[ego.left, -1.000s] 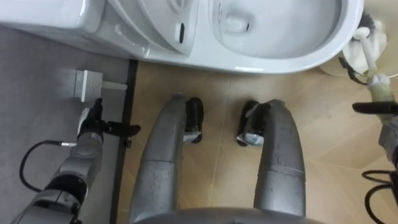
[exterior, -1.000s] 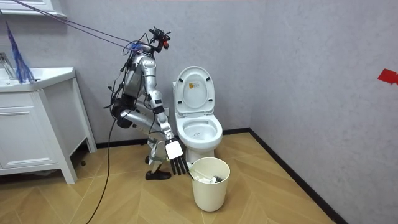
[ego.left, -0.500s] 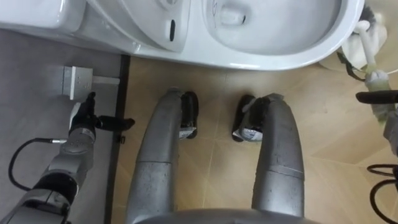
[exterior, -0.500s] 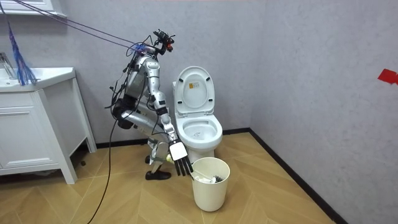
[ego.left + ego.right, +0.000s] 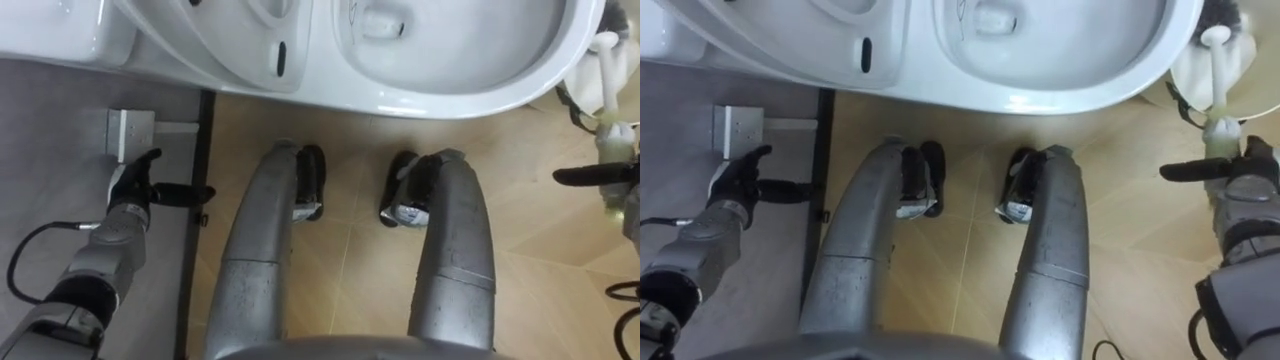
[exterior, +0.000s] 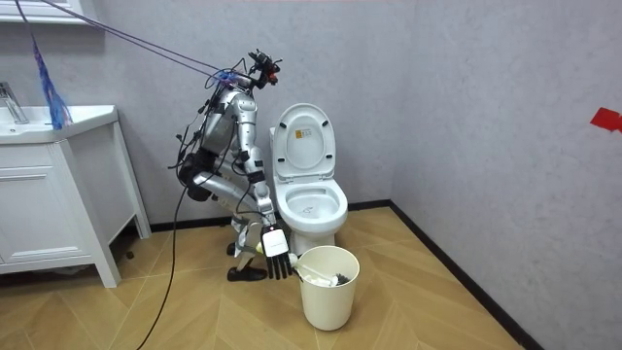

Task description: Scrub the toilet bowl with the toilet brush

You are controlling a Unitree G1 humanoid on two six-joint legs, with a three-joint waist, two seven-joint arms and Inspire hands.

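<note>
At the room view's far left a white cabinet (image 6: 49, 209) was seen against the wall, well apart from the robot. The robot was seen standing just beside the toilet (image 6: 309, 199), on the room view's left of it, with its trunk bent forward over the bowl.

In the eye views the left hand (image 5: 132, 185) was held low at the left, over the grey surface and just below a white fitting (image 5: 125, 130). Its dark fingers were held loosely straight, one stretched toward the right, and nothing was held in them. To its right the toilet's white bowl was spread across the top of the view, with the seat and lid raised, and the near rim was found close before the robot.

Farther right, the toilet brush (image 5: 1214, 75) was seen past the bowl's right edge, its white handle upright. In the room view it was matched by a white waste bin (image 6: 328, 292) on the wooden floor just in front of the toilet. The right hand (image 5: 1248, 170) was held beside the handle's lower part, one dark finger stretched straight toward the left. In the room view its fingers were hung straight down beside the bin's rim. Whether the handle was touched could not be told.
</note>
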